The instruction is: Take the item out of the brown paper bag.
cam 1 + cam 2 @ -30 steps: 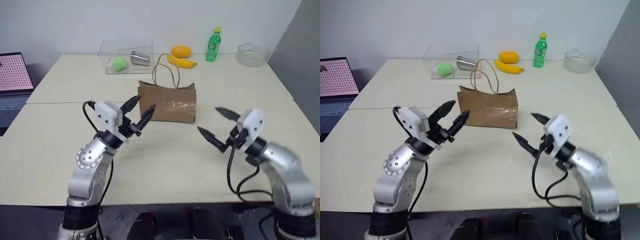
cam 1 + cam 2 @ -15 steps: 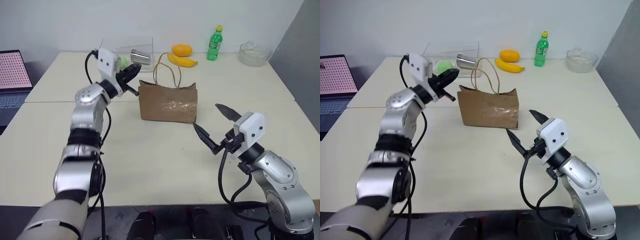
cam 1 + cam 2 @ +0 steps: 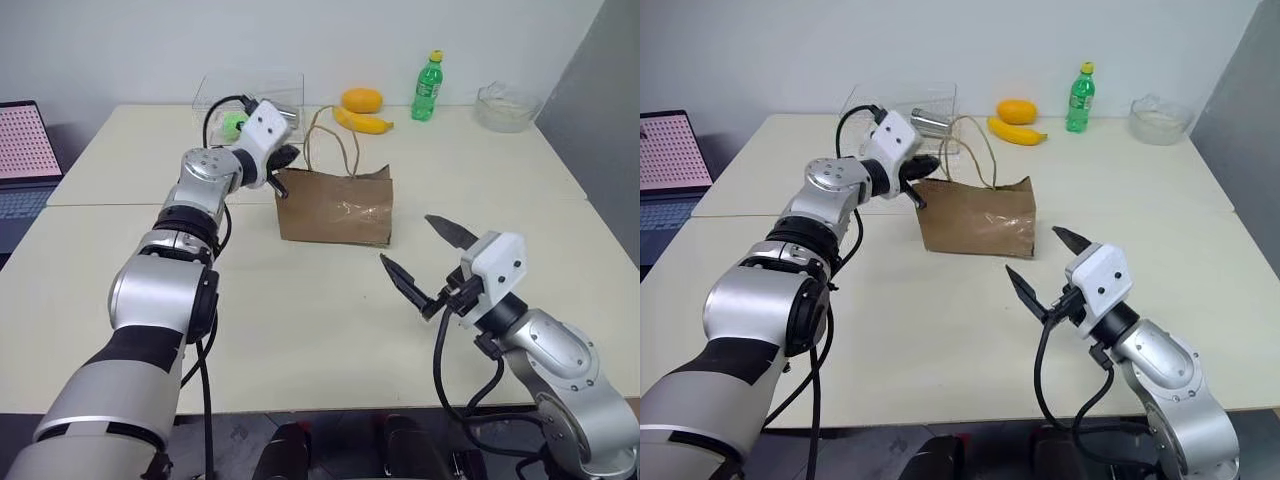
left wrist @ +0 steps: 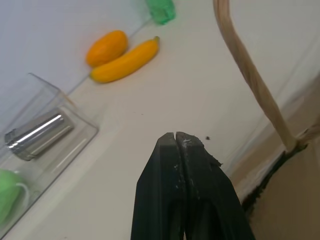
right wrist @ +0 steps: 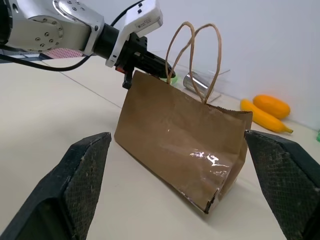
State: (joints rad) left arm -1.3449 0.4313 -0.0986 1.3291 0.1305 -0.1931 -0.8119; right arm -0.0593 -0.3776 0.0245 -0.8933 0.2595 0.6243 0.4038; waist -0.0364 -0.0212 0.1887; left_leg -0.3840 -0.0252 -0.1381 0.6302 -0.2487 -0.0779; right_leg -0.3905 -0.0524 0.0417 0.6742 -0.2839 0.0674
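At brown paper bag [image 3: 336, 207] rim, left fingers [image 4: 185, 165] together; right fingers [image 5: 280, 175] apart

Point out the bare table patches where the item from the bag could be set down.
Widest bare patch: the table in front of the brown paper bag, between the two arms. Also free: right of the bag, toward the table's right edge. Crowded: the back edge, with clear tray, banana, orange fruit, green bottle, glass bowl.
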